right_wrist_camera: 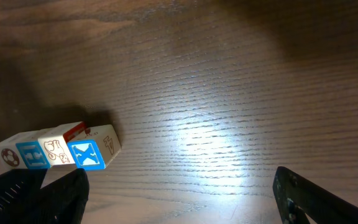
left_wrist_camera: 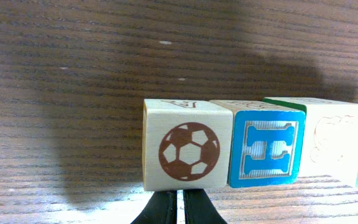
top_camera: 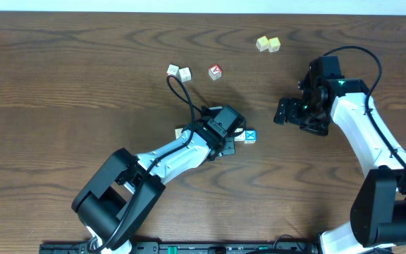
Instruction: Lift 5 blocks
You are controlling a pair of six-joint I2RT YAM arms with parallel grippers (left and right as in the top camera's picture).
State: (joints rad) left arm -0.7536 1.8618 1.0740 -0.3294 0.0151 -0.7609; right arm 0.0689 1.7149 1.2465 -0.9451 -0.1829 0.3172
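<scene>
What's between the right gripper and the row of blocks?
Nothing visible: only bare table separates the open right gripper from the row of blocks. The left gripper, shut, sits by the soccer-ball block.

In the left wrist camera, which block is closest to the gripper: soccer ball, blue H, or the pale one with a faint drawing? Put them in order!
1. The soccer ball block, right in front of the left gripper.
2. The blue H block, beside it on the right.
3. The pale block, farther right again.
</scene>
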